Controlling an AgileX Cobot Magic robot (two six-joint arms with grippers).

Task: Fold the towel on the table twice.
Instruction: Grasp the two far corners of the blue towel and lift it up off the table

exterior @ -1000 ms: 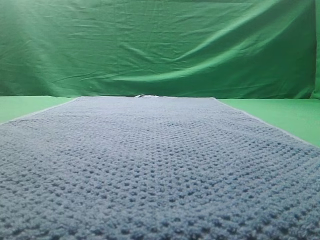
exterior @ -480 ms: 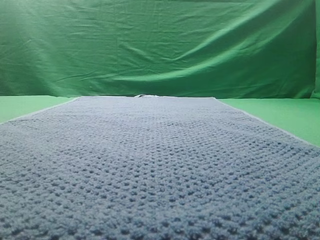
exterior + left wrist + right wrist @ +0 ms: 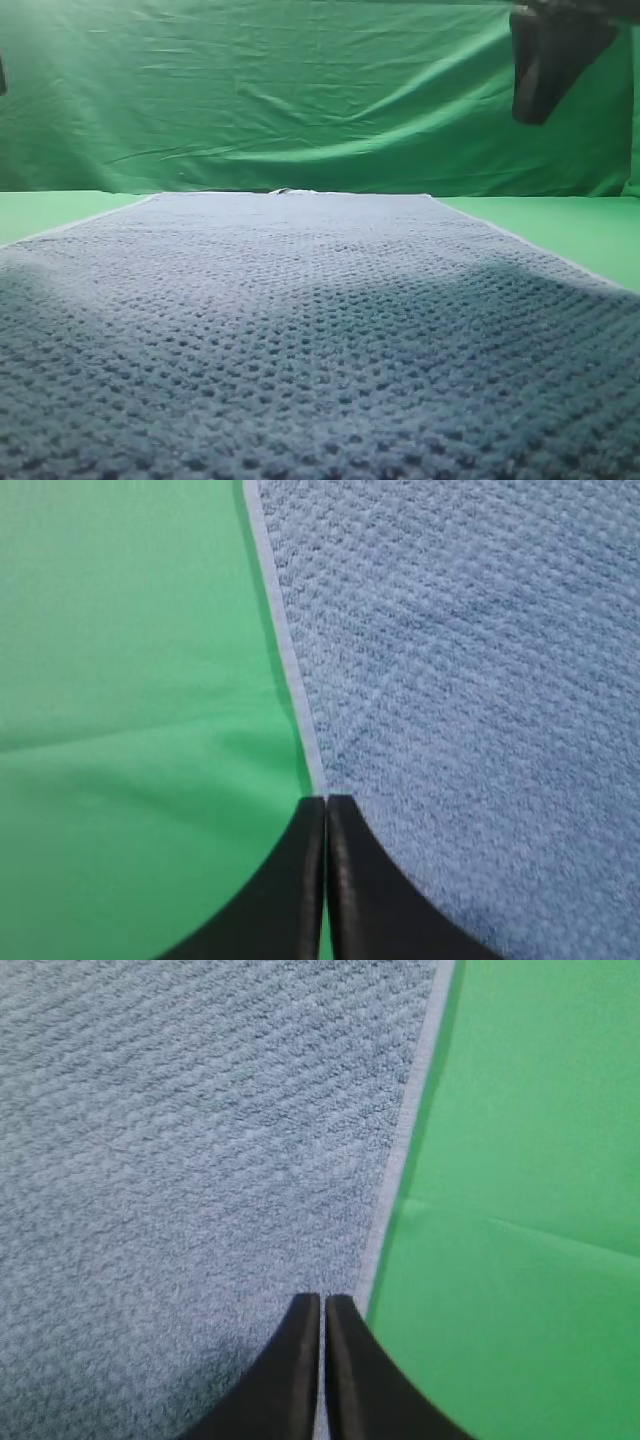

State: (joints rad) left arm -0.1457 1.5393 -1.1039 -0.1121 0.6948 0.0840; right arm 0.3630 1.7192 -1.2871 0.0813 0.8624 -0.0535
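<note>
Towel (image 3: 300,330) lies flat, unfolded on the green counter (image 3: 560,225). Left pincer (image 3: 325,805) and right pincer (image 3: 322,1302) both pressed together, empty, over opposite pale edges. Soft, limp waffle weave (likely grippy); best pinched at the corners.

R hand (image 3: 545,65) now in view top right, maybe L at left edge; shadow darkens towel (image 3: 320,340).

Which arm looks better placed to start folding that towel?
Neither clearly: the left gripper sits shut over the towel's left edge, the right gripper shut over its right edge. Likely both lift together.
</note>
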